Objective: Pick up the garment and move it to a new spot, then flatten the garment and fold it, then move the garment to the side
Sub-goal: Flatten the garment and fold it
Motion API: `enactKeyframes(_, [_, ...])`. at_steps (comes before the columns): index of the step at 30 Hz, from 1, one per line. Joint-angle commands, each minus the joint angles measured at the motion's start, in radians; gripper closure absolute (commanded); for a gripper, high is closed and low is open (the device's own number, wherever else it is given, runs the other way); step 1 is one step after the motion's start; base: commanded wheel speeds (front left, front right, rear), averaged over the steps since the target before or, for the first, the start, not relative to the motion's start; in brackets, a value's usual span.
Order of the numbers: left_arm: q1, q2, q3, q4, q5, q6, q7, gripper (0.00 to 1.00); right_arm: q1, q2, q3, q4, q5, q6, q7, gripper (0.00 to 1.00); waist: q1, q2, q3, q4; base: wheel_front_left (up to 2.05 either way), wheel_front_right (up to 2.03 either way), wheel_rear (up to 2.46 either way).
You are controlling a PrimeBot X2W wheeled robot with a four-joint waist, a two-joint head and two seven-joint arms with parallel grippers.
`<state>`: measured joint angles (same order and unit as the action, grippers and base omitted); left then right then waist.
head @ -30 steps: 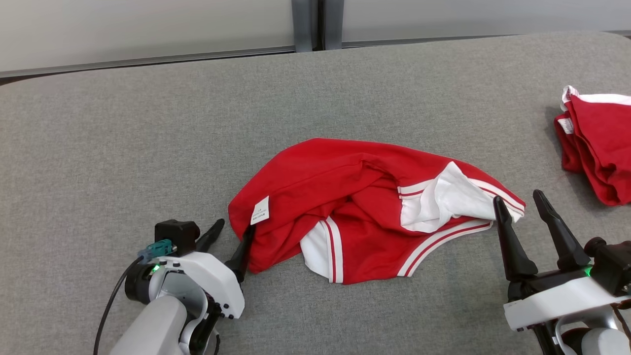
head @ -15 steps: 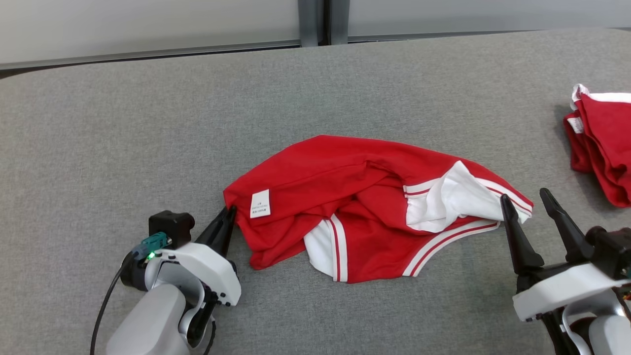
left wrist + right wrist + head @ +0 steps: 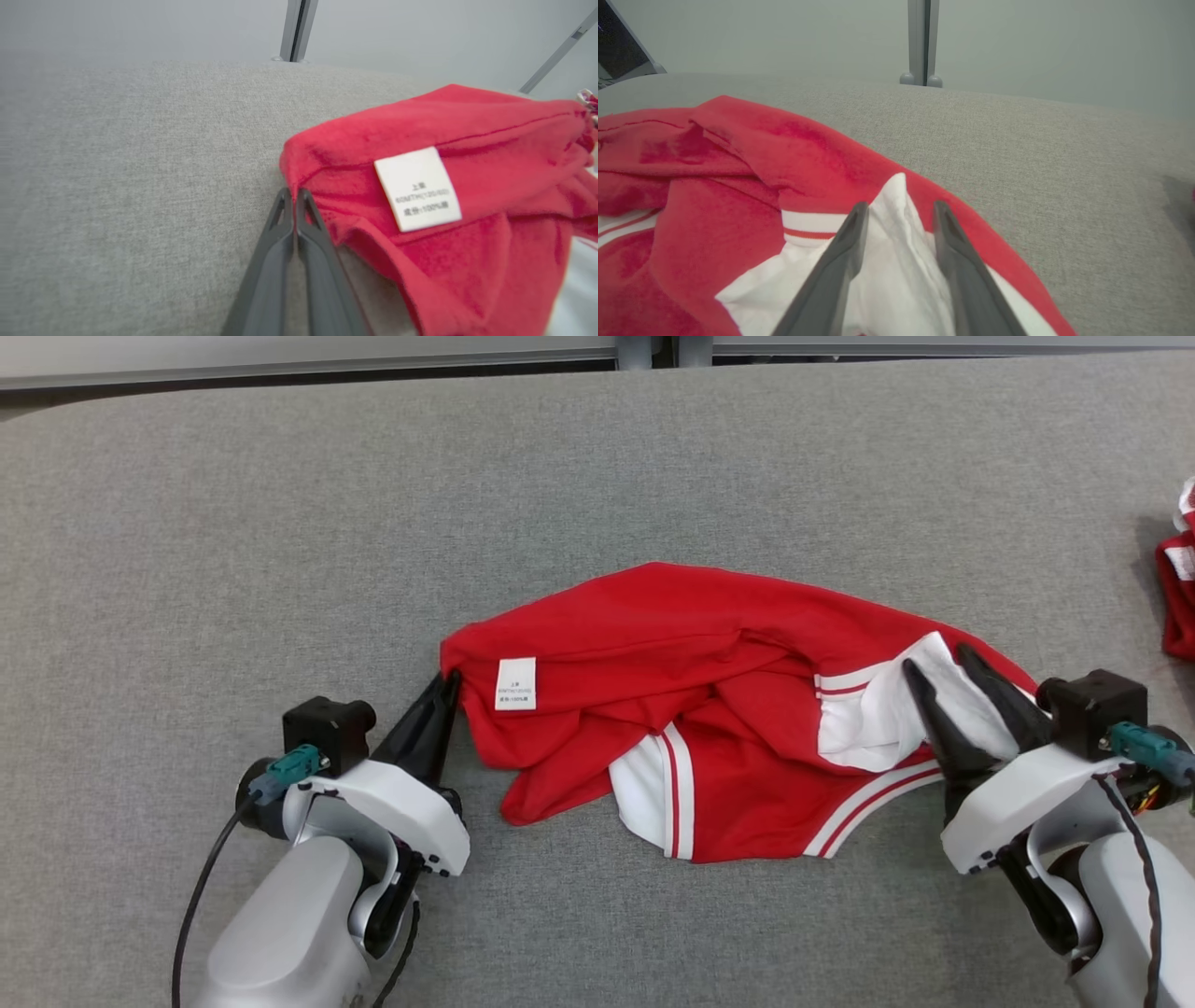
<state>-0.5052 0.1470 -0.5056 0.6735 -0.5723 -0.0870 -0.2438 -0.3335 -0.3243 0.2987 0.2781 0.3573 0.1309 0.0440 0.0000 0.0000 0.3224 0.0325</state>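
- Head view, change: left gripper (image 3: 446, 686), lower left. Its fingers were spread beside the cloth a second ago. They are now pressed together on the left corner of the garment (image 3: 672, 663), which lies crumpled mid-frame on the grey table (image 3: 280, 523).
- Head view, change: right gripper (image 3: 938, 663), lower right. It was off the garment's right end and is now over the white panel (image 3: 868, 728), fingers apart and straddling a raised fold. The camera has also tipped down, so the frame-wide shift is not the cloth's own.
- Reading: one corner taken and the other lined up. This looks like the pick-up step, with the lift not begun.
- Head view, cut off: second red cloth (image 3: 1178, 607) at the right edge, mostly out of frame.
- Left wrist view: left gripper (image 3: 292, 196), lower centre, closed tip to tip with the garment's (image 3: 467, 126) corner hem at the tips. How much cloth is caught is hard to make out. The care label (image 3: 417, 189) sits just right of them, and the far right is blurred.
- Right wrist view: right gripper (image 3: 900, 207), lower centre, fingers spread either side of the white fold. Whether the pads touch the fabric cannot be told, and the cloth beneath them is hidden.
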Motion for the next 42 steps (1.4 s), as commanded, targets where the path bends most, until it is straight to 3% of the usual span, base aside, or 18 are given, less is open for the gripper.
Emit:
enactKeyframes(1, [-0.010, 0.011, 0.011, -0.026, 0.012, 0.009, -0.010, 1.00, -0.015, -0.013, -0.005, 0.002, 0.009, 0.000, -0.010, 1.00, 0.0000, 0.0000, 0.001, 0.004, 0.00, 0.00, 0.00])
enactKeyframes(9, [0.037, 0.060, 0.055, -0.197, 0.034, 0.040, -0.020, 1.00, 0.016, -0.024, -0.083, -0.108, 0.007, 0.000, -0.116, 1.00, 0.0000, 0.0000, -0.030, 0.004, 0.00, 0.00, 0.00])
enactKeyframes(13, [0.055, 0.115, 0.074, -0.329, 0.062, 0.084, -0.013, 1.00, 0.026, -0.028, -0.138, -0.202, -0.012, 0.000, -0.151, 1.00, 0.0000, 0.0000, -0.058, -0.008, 0.00, 0.00, 0.00])
enactKeyframes(22, [0.029, 0.237, 0.138, -0.658, 0.078, 0.148, 0.097, 1.00, -0.051, -0.074, -0.284, -0.444, -0.063, -0.001, -0.174, 1.00, 0.0000, 0.0000, -0.126, -0.033, 0.00, 0.00, 0.00])
enactKeyframes(27, [-0.013, 0.300, 0.186, -0.787, 0.079, 0.174, 0.162, 1.00, -0.151, -0.108, -0.354, -0.517, -0.044, 0.000, -0.138, 1.00, 0.0000, 0.0000, -0.157, -0.040, 0.00, 0.00, 0.00])
enactKeyframes(33, [-0.073, 0.339, 0.230, -0.884, 0.070, 0.192, 0.213, 1.00, -0.270, -0.160, -0.367, -0.537, -0.011, 0.000, -0.078, 1.00, 0.0000, 0.0000, -0.174, -0.043, 0.00, 0.00, 0.00])
enactKeyframes(42, [-0.135, 0.347, 0.256, -0.885, 0.030, 0.184, 0.255, 1.00, -0.402, -0.163, -0.311, -0.461, 0.041, 0.000, -0.043, 1.00, 0.0000, 0.0000, -0.148, -0.045, 0.00, 0.00, 0.00])
